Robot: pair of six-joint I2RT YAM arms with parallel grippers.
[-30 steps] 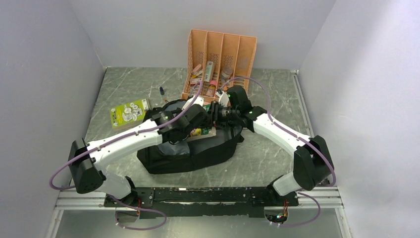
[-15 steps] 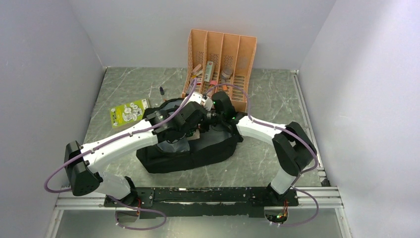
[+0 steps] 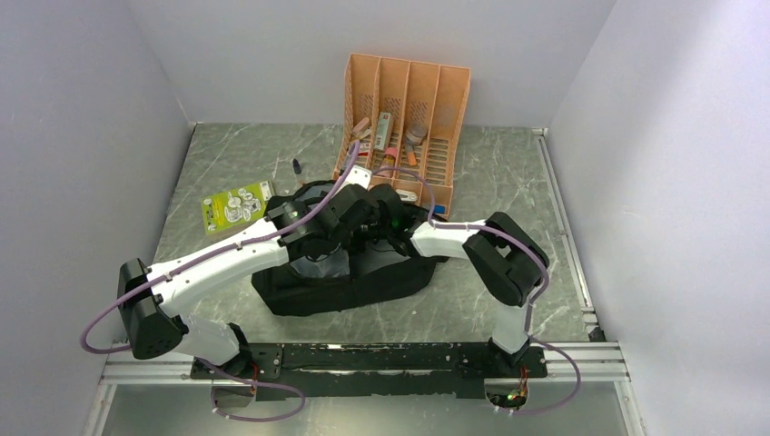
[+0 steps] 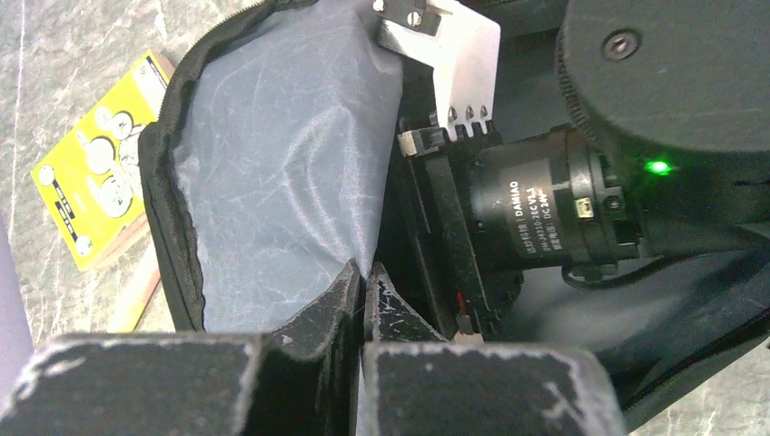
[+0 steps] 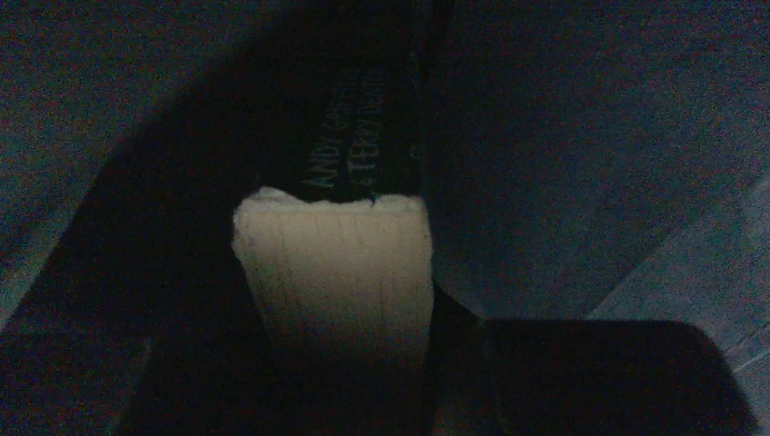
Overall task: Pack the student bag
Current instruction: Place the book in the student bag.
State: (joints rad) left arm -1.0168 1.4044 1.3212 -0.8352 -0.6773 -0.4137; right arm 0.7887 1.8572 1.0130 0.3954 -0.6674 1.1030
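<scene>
Hard to see: the right gripper (image 5: 381,381) is sunk inside the student bag (image 3: 363,280). Its own view is nearly black, with two dark fingers (image 5: 590,372) at the bottom edge.
Right fingers: partway closed, seemingly clamped on a book (image 5: 331,263) whose cream page edges face the camera.
Left fingers: the left gripper (image 4: 363,277) is pressed together, pinching the grey lining (image 4: 281,182) at the bag's mouth.
Student bag: lies open on the table (image 3: 508,182), mid-front, under both wrists.
Beyond: a yellow booklet (image 3: 238,205) is near its left, and an orange file organiser (image 3: 409,100) stands behind.
</scene>
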